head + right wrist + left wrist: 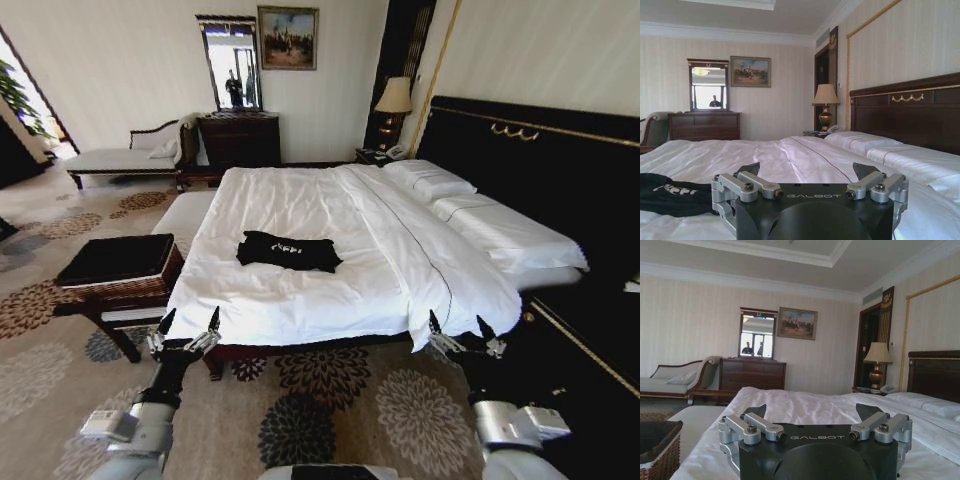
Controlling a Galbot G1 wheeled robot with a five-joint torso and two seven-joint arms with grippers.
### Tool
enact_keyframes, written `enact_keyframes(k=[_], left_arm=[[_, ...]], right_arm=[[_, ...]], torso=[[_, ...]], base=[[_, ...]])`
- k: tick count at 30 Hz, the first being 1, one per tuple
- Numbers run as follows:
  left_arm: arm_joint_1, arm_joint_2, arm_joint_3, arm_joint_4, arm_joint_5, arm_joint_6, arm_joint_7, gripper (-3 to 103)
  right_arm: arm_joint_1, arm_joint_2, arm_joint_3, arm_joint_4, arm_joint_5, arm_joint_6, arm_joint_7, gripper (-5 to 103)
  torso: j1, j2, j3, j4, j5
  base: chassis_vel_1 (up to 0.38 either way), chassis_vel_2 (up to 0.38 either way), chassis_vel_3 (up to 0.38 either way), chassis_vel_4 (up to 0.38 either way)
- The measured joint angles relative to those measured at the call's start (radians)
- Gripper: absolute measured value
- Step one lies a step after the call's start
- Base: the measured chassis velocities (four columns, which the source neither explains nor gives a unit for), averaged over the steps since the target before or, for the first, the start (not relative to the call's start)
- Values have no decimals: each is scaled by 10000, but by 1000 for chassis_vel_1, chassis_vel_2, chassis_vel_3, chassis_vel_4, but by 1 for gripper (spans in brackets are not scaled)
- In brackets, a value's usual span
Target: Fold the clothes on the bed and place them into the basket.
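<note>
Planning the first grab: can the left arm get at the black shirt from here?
Probably yes: the black shirt lies alone on the bed, nothing between it and the open left gripper at the near edge, though it must stretch inward.

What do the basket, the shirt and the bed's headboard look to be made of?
Basket: brown woven wicker, shown by the weave, with a black fabric lining. Shirt: soft black cloth, limp and creased, probably cotton. Headboard: dark, matte panels with gold trim, likely wood.
</note>
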Motion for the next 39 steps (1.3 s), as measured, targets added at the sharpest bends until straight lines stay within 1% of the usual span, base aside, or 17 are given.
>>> enact_keyframes(k=[2, 3, 4, 6, 8, 9, 11, 14, 17, 18, 20, 21, 22, 26, 34, 37, 39], left_arm=[[-177, 464, 28, 2, -282, 212, -84, 100], [-177, 464, 28, 2, -282, 212, -84, 100], [-265, 755, 36, 5, -441, 343, -135, 100], [-370, 1025, 36, 6, -544, 449, -195, 100], [-420, 1134, 36, 9, -702, 559, -216, 100], [-420, 1134, 36, 9, -702, 559, -216, 100], [-516, 1054, 36, 53, -837, 522, -190, 100], [-482, 817, 10, 155, -916, 306, -111, 100], [-195, 560, -95, 235, -971, 34, 17, 100], [-138, 443, -145, 327, -869, -77, 62, 100], [-130, 333, -183, 415, -743, -161, 95, 100], [-143, 69, -231, 562, -491, -264, 138, 100], [-148, -63, -243, 593, -422, -297, 177, 100], [-67, -389, -250, 587, -420, -446, 437, 100], [-147, -208, -200, 495, -604, -630, 412, 100], [-376, -117, -194, 722, -610, -656, 382, 100], [-384, -79, -188, 794, -623, -687, 383, 100]], right_arm=[[-247, -40, 186, 253, 56, 92, -451, 100], [-247, -40, 186, 253, 56, 92, -451, 100], [-348, -60, 313, 384, -82, 70, -553, 100], [-396, -45, 428, 479, -417, -45, -455, 100], [-398, -32, 416, 494, -1095, -98, -141, 100], [-398, -32, 416, 494, -1095, -98, -141, 100], [-203, -154, 220, 293, -1427, -53, 126, 100], [93, -294, -95, 57, -1423, 40, 364, 100], [500, -466, -506, -441, -1360, 613, 613, 100], [660, -578, -624, -659, -1361, 785, 668, 100], [812, -691, -713, -844, -1358, 912, 694, 100], [1135, -873, -873, -1157, -1342, 1090, 701, 100], [1299, -955, -940, -1289, -1315, 1153, 696, 100], [1779, -1056, -1270, -1604, -1161, 1222, 627, 100], [1862, -929, -1654, -1826, -1271, 1229, 656, 100], [1891, -661, -1648, -1879, -1319, 1258, 665, 100], [1866, -643, -1640, -1879, -1319, 1265, 666, 100]], torso=[[0, 0, 0, 0, -3], [0, 0, 0, 0, -3], [1, 0, 0, -1, -3], [0, 0, 0, 0, -2], [0, 0, 0, -2, -1], [0, 0, 0, -2, -1], [0, 0, 0, -1, 1], [0, 0, 0, 0, -4], [0, -1, 0, 4, 3], [0, -1, 1, 2, 1], [0, 0, 0, 1, 2], [0, 0, 0, 0, 0], [0, 0, 0, 2, 0], [1, -1, 1, 2, 2], [-1, 1, -1, -1, 0], [0, -1, 0, -1, -1], [0, -1, 1, -1, 0]], base=[[0, 0, 0, 0], [0, 0, 0, 0], [0, 0, 0, 0], [0, 0, 0, 0], [0, 0, 0, 0], [0, 0, 0, 0], [0, 0, 0, 0], [0, 0, 0, 0], [0, 0, 0, 0], [0, 0, 0, 0], [0, 0, 0, 0], [0, 0, 0, 0], [0, 0, 0, 0], [0, 0, 0, 0], [0, 0, 0, 0], [0, 0, 0, 0], [0, 0, 0, 0]])
